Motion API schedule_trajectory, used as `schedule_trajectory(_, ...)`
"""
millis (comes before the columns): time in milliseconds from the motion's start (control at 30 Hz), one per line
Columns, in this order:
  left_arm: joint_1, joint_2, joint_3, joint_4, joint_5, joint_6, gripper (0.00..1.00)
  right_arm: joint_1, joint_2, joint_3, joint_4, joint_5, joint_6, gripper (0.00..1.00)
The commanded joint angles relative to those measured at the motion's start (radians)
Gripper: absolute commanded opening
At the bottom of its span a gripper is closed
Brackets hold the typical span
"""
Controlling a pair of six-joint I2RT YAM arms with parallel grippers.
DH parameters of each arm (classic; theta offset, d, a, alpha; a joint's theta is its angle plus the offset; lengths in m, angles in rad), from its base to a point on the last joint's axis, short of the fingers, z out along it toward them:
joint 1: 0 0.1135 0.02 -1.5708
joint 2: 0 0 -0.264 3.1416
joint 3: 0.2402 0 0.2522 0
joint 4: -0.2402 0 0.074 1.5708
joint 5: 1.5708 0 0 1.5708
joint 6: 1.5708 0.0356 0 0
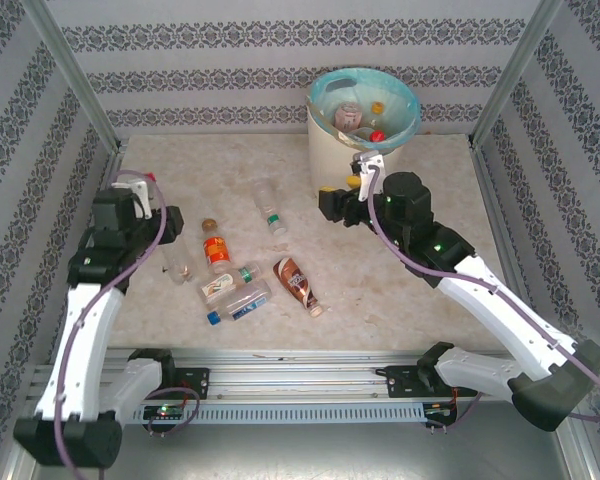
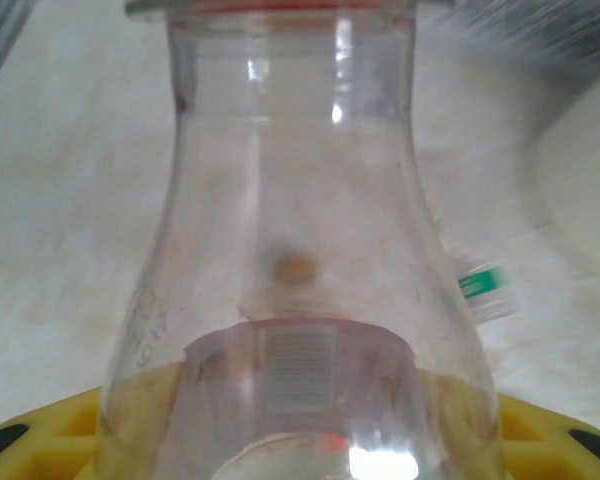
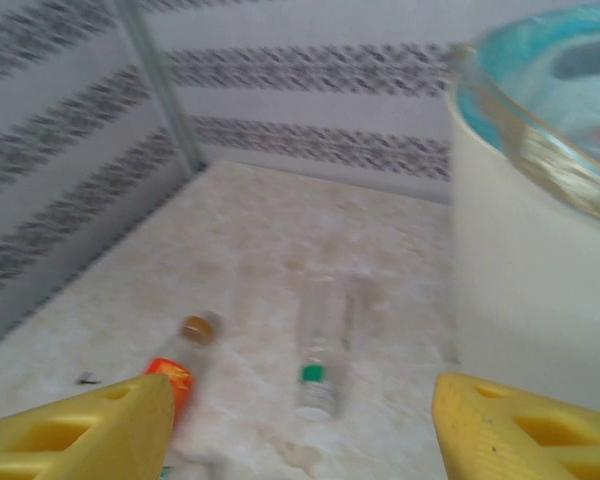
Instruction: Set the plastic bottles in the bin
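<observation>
My left gripper [image 2: 300, 440] is shut on a clear plastic bottle [image 2: 295, 200]; its yellow fingers [image 2: 40, 440] press both sides of the body, and the red cap points away. Seen from above, the left gripper [image 1: 140, 200] sits at the table's left edge with the red cap [image 1: 150, 178] just beyond it. My right gripper [image 1: 363, 172] hangs open and empty beside the cream bin [image 1: 325, 150], whose blue-lined rim [image 3: 540, 150] is on the right in the right wrist view. Several bottles lie inside the bin [image 1: 352, 116]. The right gripper [image 3: 300, 420] faces a clear green-labelled bottle [image 3: 315, 375].
Loose bottles lie on the table: an orange-labelled one [image 1: 215, 248], the clear green-labelled one [image 1: 271, 210], a brown one [image 1: 298, 285], a green-capped one [image 1: 225, 285] and a blue-capped one [image 1: 240, 303]. Patterned walls enclose the table.
</observation>
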Motion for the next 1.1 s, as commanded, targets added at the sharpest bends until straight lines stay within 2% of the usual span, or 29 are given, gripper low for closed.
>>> schedule_trajectory(0,-0.081,-0.051,0.002,0.172,0.123,0.072,0.23,0.040,0.026,0.069,0.107,-0.185,0.026,0.68)
schedule_trajectory(100,-0.211,-0.090,-0.016,0.256,0.138,0.127,0.21,0.091,0.061,0.140,0.121,-0.285,-0.014,0.68)
schedule_trajectory(200,-0.342,-0.092,-0.018,0.307,0.126,0.175,0.15,0.143,0.087,0.197,0.125,-0.321,-0.067,0.68)
schedule_trajectory(400,-0.486,-0.056,-0.009,0.339,0.175,0.256,0.16,0.219,0.122,0.258,0.139,-0.314,-0.130,0.67)
schedule_trajectory(500,-0.512,-0.042,-0.004,0.317,0.313,0.333,0.18,0.248,0.155,0.292,0.110,-0.349,-0.159,0.67)
schedule_trajectory(600,-0.521,-0.045,-0.017,0.351,0.385,0.340,0.18,0.275,0.184,0.313,0.094,-0.307,-0.174,0.66)
schedule_trajectory(700,-0.524,-0.060,-0.037,0.401,0.402,0.336,0.17,0.278,0.195,0.318,0.107,-0.306,-0.153,0.64)
schedule_trajectory(867,-0.526,-0.057,-0.038,0.394,0.440,0.348,0.16,0.279,0.227,0.350,0.095,-0.358,-0.132,0.61)
schedule_trajectory(1067,-0.536,-0.054,-0.033,0.370,0.476,0.351,0.15,0.279,0.256,0.373,0.097,-0.380,-0.093,0.46)
